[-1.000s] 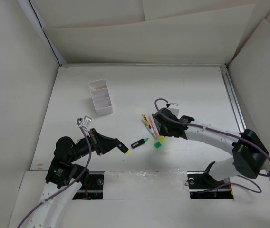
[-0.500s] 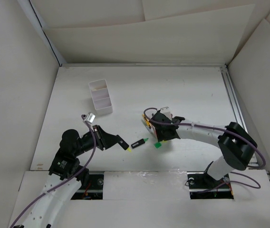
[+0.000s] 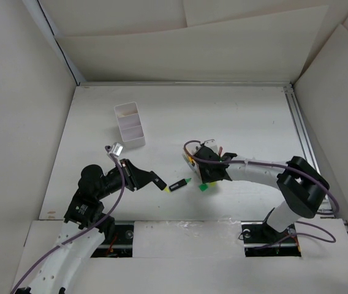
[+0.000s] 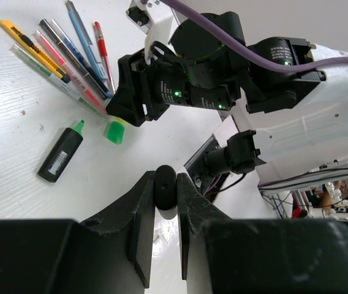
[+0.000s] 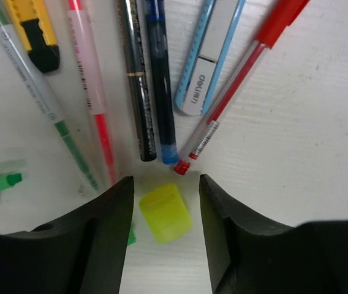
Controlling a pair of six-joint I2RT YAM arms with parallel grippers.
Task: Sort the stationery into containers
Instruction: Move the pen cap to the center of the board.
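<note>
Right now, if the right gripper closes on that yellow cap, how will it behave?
The yellow cap looks like small hollow plastic, so probably very light and stiff. Its smooth, rounded sides suggest it may slip or roll if the fingers pinch off-centre. It lies near the tip of the red pen, so a slip might nudge that.

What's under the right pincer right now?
A yellow cap lies on the table between the right pincer's open fingers, untouched, with pens fanned just beyond. One finger mostly covers a green cap. From above, the arm partly hides the yellow cap.
</note>
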